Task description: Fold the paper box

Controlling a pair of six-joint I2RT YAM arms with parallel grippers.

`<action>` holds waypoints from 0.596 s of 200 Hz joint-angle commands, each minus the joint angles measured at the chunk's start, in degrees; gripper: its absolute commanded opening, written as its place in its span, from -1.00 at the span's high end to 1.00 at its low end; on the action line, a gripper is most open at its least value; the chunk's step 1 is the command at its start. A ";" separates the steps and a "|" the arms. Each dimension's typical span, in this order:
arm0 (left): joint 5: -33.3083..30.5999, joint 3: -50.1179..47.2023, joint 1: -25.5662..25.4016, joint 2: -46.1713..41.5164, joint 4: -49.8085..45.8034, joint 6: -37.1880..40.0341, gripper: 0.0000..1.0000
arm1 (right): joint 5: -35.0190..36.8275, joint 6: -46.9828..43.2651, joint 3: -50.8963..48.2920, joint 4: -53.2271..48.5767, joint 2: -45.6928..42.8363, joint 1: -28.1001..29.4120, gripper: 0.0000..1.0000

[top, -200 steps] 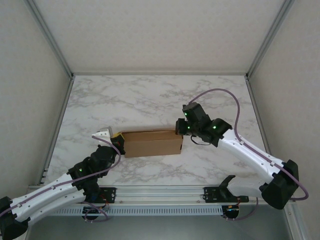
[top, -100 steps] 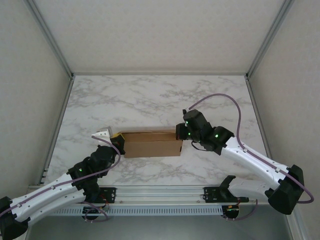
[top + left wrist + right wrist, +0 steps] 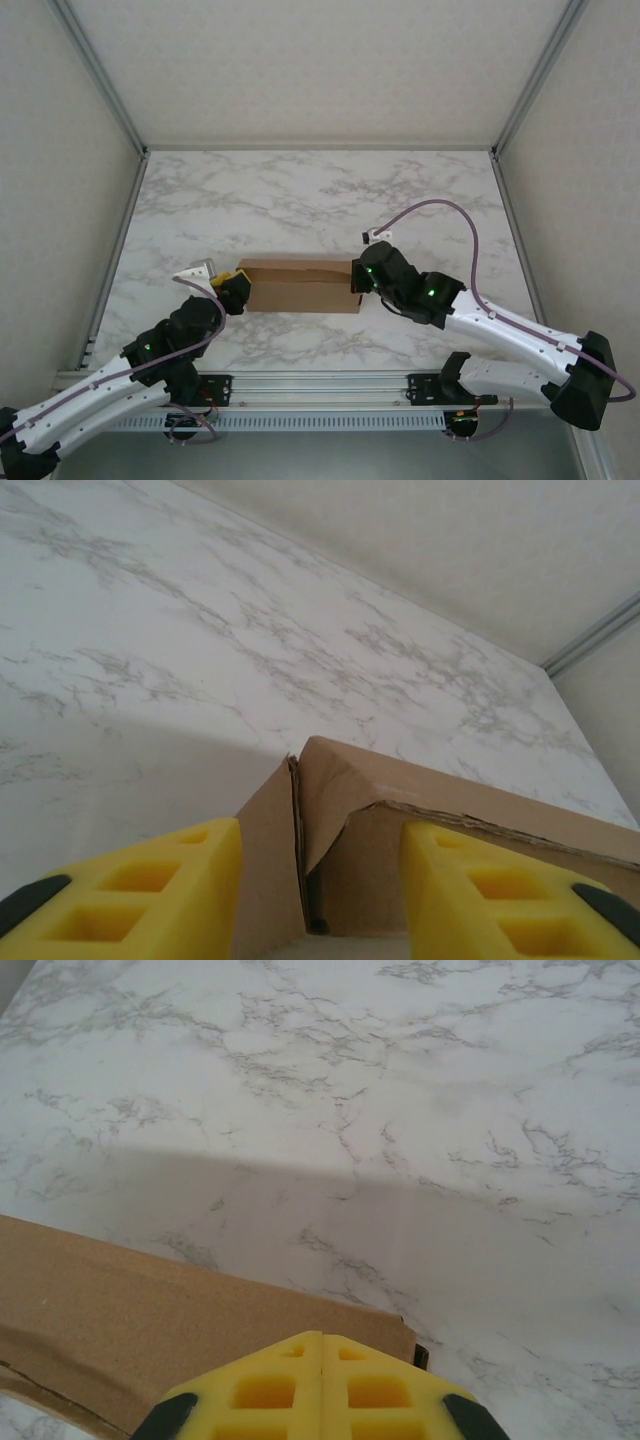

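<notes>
At mid-table the paper box (image 3: 303,286) lies with its long axis left-to-right, its left end between the parted jaws of the left gripper (image 3: 240,285), the right gripper (image 3: 321,1345) closed on nothing at its right end.

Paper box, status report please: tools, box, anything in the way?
Left tool open, astride left end of paper box. Right tool shut, at its right end. Box lies flat, left end open. Nothing in the way.

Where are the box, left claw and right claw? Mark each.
box (image 3: 303,286), top view, middle of top face.
left claw (image 3: 320,865), left wrist view, between fingertips.
right claw (image 3: 322,1348), right wrist view, between fingertips.
</notes>
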 commanded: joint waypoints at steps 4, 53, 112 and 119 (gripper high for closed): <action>2.88 4.25 -0.39 -0.79 -4.38 -0.84 0.17 | 2.27 0.59 -0.43 -3.71 0.72 0.64 0.88; 5.98 6.42 -0.39 -7.94 -6.96 -1.13 0.61 | 2.54 0.80 0.90 -4.62 1.52 0.60 0.84; -0.67 9.41 -0.39 -6.04 -5.49 -1.34 0.18 | 2.28 0.96 0.64 -5.17 1.16 0.72 0.80; -1.03 9.94 -0.32 -4.67 -3.96 -0.25 0.10 | 2.19 0.90 0.69 -5.23 1.25 0.72 0.80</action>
